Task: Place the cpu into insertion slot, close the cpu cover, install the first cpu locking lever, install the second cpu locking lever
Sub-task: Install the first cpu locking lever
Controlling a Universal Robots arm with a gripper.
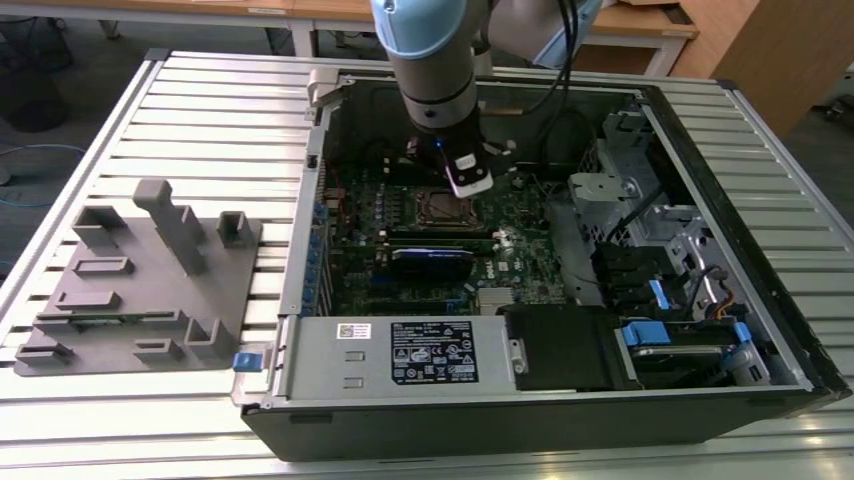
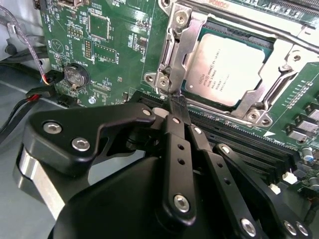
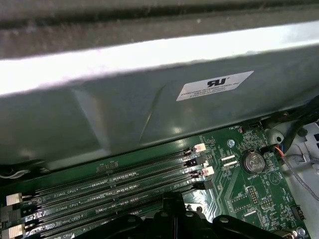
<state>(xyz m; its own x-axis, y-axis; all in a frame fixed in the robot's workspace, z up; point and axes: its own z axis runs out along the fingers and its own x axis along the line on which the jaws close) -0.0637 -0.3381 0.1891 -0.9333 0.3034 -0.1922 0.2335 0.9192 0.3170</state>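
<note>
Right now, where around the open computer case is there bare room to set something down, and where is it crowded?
Free: the slatted table beyond the grey fixture block, and the strip in front of the computer case. Crowded: inside the case, where the gripper sits at the cpu cover edge beside the seated cpu, with memory slots alongside.

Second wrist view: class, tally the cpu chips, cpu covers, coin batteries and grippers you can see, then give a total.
cpu: 1
cpu cover: 1
coin battery: 1
gripper: 1
Total: 4

cpu [image 2: 227, 67]: silvery-grey | motherboard [image 2: 114, 45]: green | hand [image 2: 175, 107]: black
</note>
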